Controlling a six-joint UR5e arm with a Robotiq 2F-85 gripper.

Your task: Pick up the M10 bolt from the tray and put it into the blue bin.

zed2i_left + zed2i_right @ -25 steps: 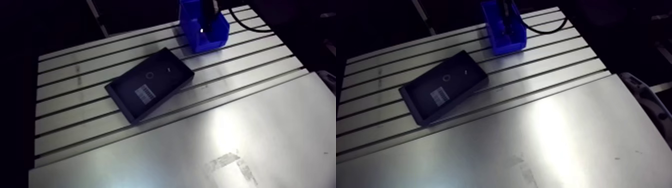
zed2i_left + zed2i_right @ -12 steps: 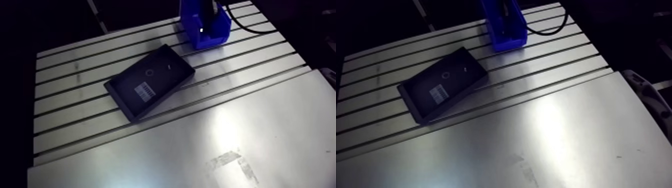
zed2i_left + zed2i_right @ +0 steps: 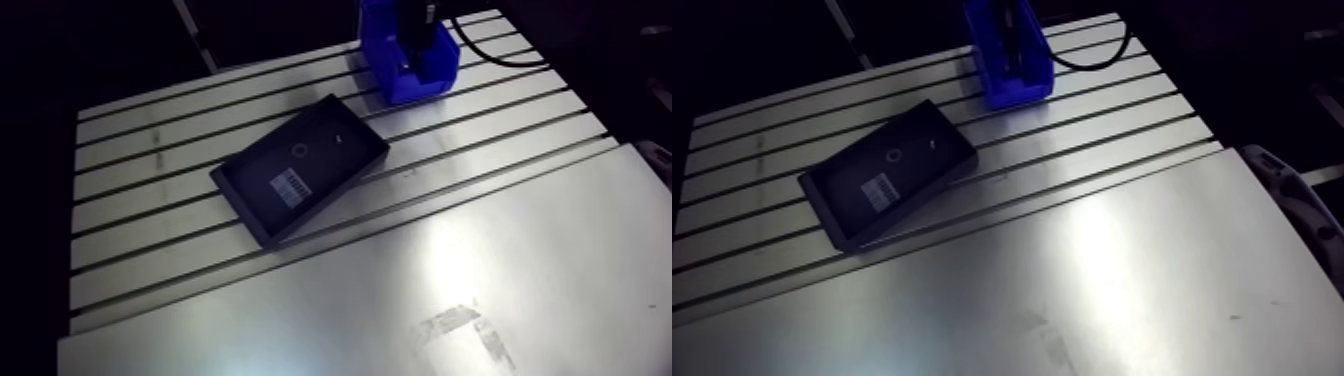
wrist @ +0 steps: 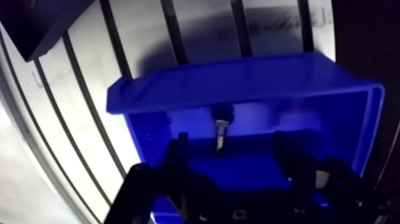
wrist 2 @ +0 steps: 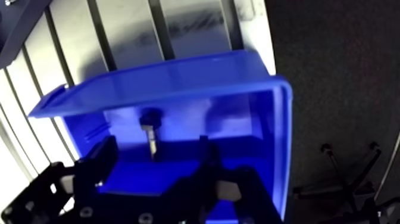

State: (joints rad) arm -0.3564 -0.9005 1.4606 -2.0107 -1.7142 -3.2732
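Note:
In the wrist view the M10 bolt [image 4: 221,132] lies inside the blue bin [image 4: 238,83], its dark head against the bin's far wall and its shank pointing back toward me. My gripper [image 4: 233,152] hangs over the bin, open. The fingers [image 4: 180,152] stand well apart on either side of the bolt and do not touch it. In the arm view the bin [image 3: 425,75] stands at the table's far edge, with the wrist coming down into it. The black tray [image 3: 300,170] lies mid-table, to the left of the bin and nearer.
The tray holds a small ring [image 3: 297,150], a tiny pale part [image 3: 340,137] and a white barcode label [image 3: 293,185]. The slotted table [image 3: 150,200] gives way to a smooth metal sheet [image 3: 450,290] in front. A corner of the tray [image 4: 36,24] shows beyond the bin.
The bright glint at the gripper's tip inside the bin in the earlier arm views is gone now. Tray and bin have not moved; the view only shifted slightly.

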